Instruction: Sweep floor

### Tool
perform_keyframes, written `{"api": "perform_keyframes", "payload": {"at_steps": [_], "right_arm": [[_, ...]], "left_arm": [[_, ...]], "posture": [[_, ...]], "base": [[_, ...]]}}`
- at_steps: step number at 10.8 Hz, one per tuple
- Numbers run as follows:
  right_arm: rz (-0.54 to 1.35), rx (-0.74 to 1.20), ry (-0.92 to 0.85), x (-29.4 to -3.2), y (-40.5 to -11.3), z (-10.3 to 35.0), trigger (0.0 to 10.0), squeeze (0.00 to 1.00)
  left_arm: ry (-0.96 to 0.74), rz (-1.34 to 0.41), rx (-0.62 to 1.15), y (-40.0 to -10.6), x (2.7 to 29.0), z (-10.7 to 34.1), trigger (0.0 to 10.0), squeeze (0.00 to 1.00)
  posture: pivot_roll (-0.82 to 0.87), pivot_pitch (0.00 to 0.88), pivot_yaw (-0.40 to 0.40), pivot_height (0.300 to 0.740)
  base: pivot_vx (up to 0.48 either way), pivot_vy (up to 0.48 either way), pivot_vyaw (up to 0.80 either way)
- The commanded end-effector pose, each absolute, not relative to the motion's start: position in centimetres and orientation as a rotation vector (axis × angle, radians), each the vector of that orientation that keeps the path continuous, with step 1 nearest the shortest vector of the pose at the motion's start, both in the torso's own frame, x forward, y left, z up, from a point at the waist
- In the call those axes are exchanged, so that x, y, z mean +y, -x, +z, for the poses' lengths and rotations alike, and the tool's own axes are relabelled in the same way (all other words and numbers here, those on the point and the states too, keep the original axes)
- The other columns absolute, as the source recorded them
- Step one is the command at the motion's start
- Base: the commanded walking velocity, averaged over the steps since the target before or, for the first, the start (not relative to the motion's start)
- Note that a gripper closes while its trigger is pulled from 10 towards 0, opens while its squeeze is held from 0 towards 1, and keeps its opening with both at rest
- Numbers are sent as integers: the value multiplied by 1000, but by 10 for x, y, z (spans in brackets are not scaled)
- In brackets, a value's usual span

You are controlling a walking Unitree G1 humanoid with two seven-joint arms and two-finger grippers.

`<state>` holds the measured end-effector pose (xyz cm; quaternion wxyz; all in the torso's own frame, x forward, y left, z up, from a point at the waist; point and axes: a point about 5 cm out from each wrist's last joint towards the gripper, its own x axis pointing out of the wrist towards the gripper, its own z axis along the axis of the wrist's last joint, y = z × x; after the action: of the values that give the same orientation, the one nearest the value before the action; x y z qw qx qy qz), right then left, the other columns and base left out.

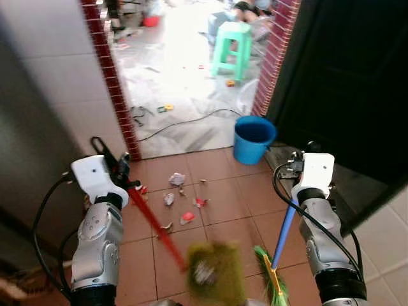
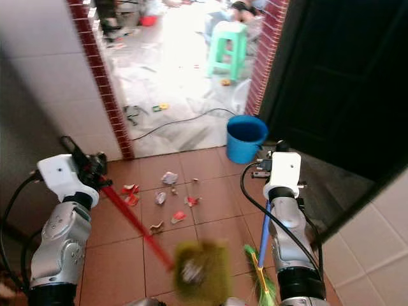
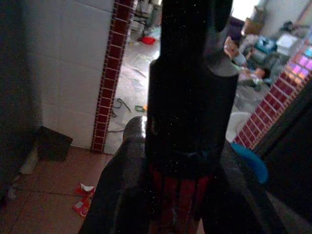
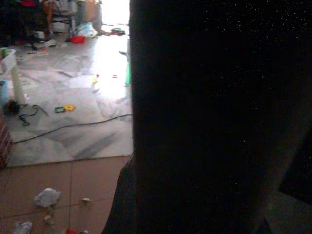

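Sweep barely underway: left end effector [image 1: 118, 167] gripping red-handled dustpan [image 1: 159, 229], right end effector [image 1: 299, 167] gripping blue-handled broom [image 1: 280, 239], scraps [image 1: 182, 197] lying unswept on floor [image 1: 223, 210].

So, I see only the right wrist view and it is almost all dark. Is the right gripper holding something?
Observer: Yes. The right gripper is shut on a blue handle, which ends low down in a green head.
Operator: And the left one?
Observer: The left gripper grips a red dustpan handle. Its pan is blurred, low near the tiles.
Operator: Is anything standing by the doorway?
Observer: A blue bucket stands on the tiles, to the right of the litter scraps.
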<state>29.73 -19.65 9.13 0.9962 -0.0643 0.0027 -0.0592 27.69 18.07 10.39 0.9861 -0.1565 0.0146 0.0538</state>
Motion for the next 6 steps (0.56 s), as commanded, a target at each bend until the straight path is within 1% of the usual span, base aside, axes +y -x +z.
{"api": "perform_keyframes", "payload": {"at_steps": [1,3,6], "right_arm": [[-115,-19,132,-197,-301,96,10000,0],[-143,-34,162,-202,-301,99,10000,0],[-217,-24,206,-213,-297,97,10000,0]], "left_arm": [[348,87,-86,-286,178,130,10000,0],[366,53,-173,-296,171,159,10000,0],[363,40,-227,-303,171,176,10000,0]], "posture": [[-100,0,34,740],[-110,0,57,740],[-116,0,76,740]], "base": [[0,0,0],[0,0,0],[0,0,0]]}}
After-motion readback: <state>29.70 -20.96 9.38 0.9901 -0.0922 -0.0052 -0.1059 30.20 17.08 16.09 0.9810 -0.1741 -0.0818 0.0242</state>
